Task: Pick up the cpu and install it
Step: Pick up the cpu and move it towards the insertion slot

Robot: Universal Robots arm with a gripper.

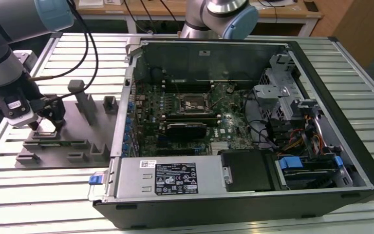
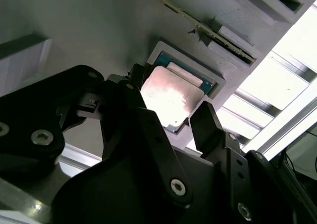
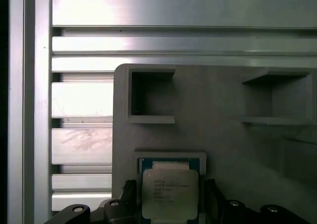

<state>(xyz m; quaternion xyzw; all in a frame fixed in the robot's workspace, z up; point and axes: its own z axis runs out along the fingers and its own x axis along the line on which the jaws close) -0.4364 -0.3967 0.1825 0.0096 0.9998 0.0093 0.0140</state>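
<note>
Bracketing one cpu (image 3: 170,193) sits one spread end effector (image 2: 171,99).

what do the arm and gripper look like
The arm is a silver-grey tube with light blue joint caps, and thin black cables run down toward its wrist. The gripper is matte black, with angular fingers and silver hex-head screws.

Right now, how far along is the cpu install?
Nothing looks finished. The cpu lies in its pocket in the grey fixture, outside the computer case. In hand: the gripper sits over it, open fingers either side. Left: lifting it and seating it in the motherboard socket.
</note>
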